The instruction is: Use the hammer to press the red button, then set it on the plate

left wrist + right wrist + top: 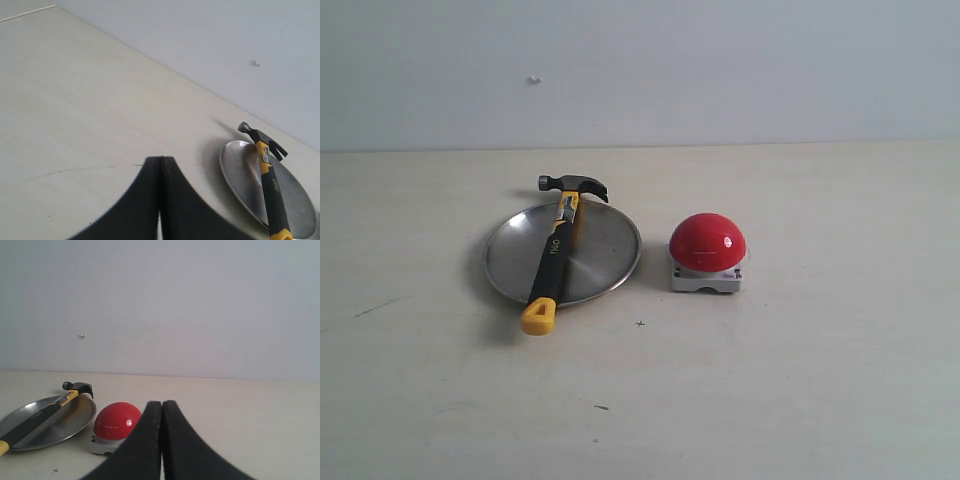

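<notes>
Silver metal plate [605, 255] rests on the desk [800, 380] and serves as the reference. On it lies the hammer [558, 250]: dark head over the plate's far rim, black handle across the dish, yellow butt end overhanging the near rim. Just beside the plate, not touching it, stands the red button [707, 242]. The left fingers [142, 205] are pressed together, empty, apart from the plate. The right fingers [145, 445] are likewise pressed together and empty.

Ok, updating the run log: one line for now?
black-and-yellow claw hammer: lying across round silver metal plate | red dome button: beside plate | left pincer: shut | right pincer: shut
</notes>
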You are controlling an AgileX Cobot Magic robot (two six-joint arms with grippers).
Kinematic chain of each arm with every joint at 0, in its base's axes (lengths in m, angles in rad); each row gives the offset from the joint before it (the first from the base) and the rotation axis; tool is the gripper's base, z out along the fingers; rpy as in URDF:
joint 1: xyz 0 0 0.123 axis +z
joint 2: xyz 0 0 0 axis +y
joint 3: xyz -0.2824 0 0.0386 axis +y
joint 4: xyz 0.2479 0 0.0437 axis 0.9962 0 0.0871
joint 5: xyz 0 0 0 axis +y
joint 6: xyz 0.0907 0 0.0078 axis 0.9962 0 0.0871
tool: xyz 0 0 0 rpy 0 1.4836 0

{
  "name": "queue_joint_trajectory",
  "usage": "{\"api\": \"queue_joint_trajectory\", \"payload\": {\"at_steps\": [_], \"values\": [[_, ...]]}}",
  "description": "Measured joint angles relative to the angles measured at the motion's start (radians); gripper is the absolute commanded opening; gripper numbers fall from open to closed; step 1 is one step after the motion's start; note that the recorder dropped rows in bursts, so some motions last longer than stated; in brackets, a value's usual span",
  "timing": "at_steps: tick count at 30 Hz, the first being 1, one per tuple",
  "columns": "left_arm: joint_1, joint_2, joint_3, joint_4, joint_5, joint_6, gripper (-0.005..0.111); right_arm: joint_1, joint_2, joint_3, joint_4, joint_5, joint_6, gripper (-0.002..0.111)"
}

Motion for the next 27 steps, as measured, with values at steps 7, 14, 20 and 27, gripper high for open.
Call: {"api": "queue_joint_trajectory", "payload": {"at_steps": [7, 14, 20, 27], "values": [[0.000, 0.000, 0.000, 0.000, 0.000, 0.000, 0.000, 0.000, 0.000, 0.000, 0.000, 0.000, 0.002, 0.000], [0.000, 0.000, 0.000, 0.000, 0.000, 0.000, 0.000, 0.000, 0.000, 0.000, 0.000, 0.000, 0.004, 0.000], [-0.002, -0.095, 0.000, 0.067, -0.014, 0.016, 0.000, 0.000, 0.000, 0.000, 0.000, 0.000, 0.004, 0.000], [-0.141, -0.352, 0.000, 0.195, -0.001, 0.036, 0.000, 0.000, 0.000, 0.000, 0.000, 0.000, 0.004, 0.000]]}}
